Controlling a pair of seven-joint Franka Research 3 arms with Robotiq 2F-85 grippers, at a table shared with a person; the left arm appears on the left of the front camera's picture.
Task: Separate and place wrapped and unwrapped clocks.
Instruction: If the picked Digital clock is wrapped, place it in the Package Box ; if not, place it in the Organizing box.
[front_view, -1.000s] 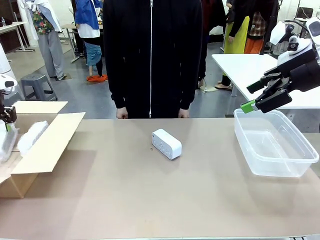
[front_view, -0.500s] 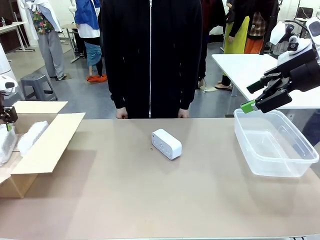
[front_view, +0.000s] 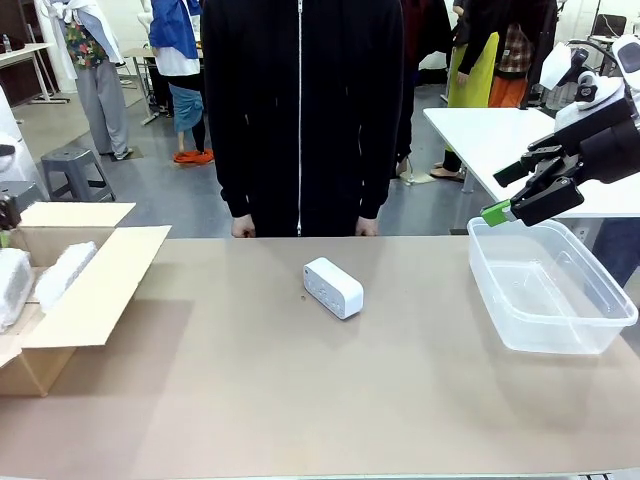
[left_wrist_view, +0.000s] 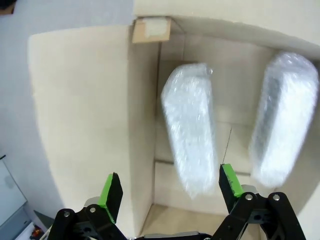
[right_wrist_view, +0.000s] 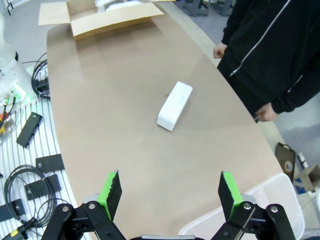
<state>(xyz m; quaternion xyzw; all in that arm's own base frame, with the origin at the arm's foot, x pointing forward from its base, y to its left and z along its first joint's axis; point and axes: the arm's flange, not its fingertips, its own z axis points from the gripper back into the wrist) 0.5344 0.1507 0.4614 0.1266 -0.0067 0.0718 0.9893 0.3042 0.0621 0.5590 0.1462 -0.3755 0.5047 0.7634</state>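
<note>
Left pincer (left_wrist_view: 170, 187), released and empty, hangs over two bubble-wrapped white oblong clocks (left_wrist_view: 190, 125) in the brown cardboard box (left_wrist_view: 80, 110) at left. Right pincer (front_view: 510, 195), also released, hovers above the clear plastic tub (front_view: 555, 338) at right. The bare glossy white oblong clock (front_view: 333, 288) lies mid-tabletop (front_view: 300, 400).

Nothing is reading as text, label, brand or number in any of these views. The unwrapped clock (front_view: 333, 288) is showing small dark dots on its face, too small to be making out as print, and the cardboard box (front_view: 95, 288) is showing plain brown flaps.
</note>
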